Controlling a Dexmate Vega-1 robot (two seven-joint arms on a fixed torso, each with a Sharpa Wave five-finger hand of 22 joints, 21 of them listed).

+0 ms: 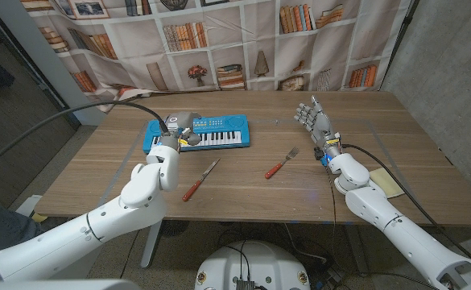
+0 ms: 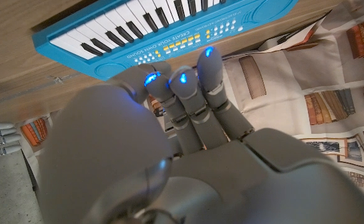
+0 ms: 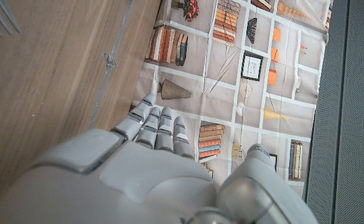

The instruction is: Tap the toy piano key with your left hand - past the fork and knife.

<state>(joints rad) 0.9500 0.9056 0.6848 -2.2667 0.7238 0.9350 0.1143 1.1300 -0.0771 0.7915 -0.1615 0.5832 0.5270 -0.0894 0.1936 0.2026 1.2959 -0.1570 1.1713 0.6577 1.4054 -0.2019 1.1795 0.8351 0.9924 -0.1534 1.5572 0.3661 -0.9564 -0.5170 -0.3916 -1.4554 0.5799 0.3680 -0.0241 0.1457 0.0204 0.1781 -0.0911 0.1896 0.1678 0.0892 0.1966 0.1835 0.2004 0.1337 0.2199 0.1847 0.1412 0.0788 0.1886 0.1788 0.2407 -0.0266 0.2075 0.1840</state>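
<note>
Bare table between knife and fork; both lying nearer than the toy piano, left hand already beyond them.

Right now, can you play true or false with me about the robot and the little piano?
1. The left hand is over the toy piano. True.
2. The toy piano is red. False: it is blue with black and white keys.
3. The knife and the fork both have red handles. True.
4. The right hand is holding the fork. False: it holds nothing, fingers apart, and the fork lies on the table.
5. The knife lies on the piano. False: it lies on the table, nearer the robot.
</note>
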